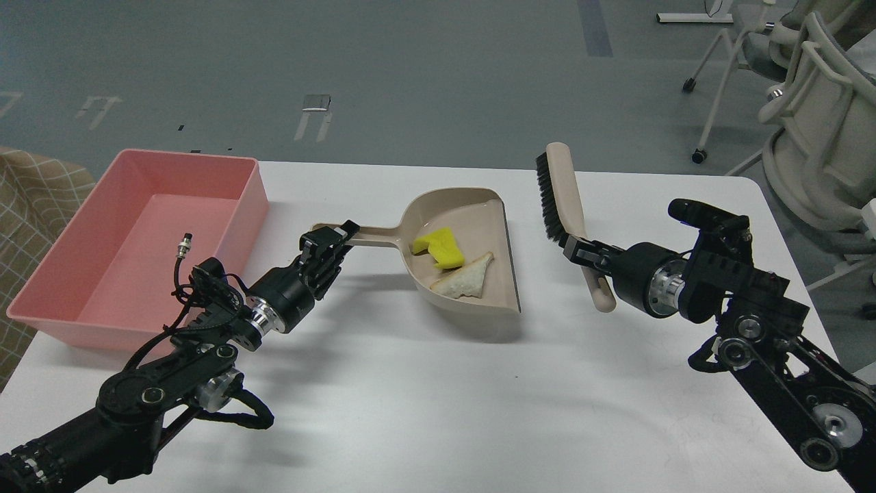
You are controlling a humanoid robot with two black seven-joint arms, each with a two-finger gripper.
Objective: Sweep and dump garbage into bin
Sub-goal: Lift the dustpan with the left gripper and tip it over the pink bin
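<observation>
The left claw (333, 241) is closed around the end of the beige dustpan's (506, 274) handle, and the pan appears lifted a little off the white bench (410, 411) — a soft shadow lies beneath it. Inside the pan, just to the right of that claw along the handle, sit both bits of garbage: the yellow sponge block (441, 246) toward the back of the scoop and the pale triangular wedge (467, 279) touching it on the nearer side, close to the pan's open lip. The pink bin (233, 205) stands on the bench to the left of and behind the left claw, its near right corner close beside the arm's wrist; nothing from the pan lies in the part of it I can see. Well off to the right, the right claw (580, 250) is clamped on the handle of the brush (562, 192), gripping it high up, just below the bristles — the black bristles face left toward the dustpan, with the brush head raised above the claw and the handle's rounded end hanging below it.
</observation>
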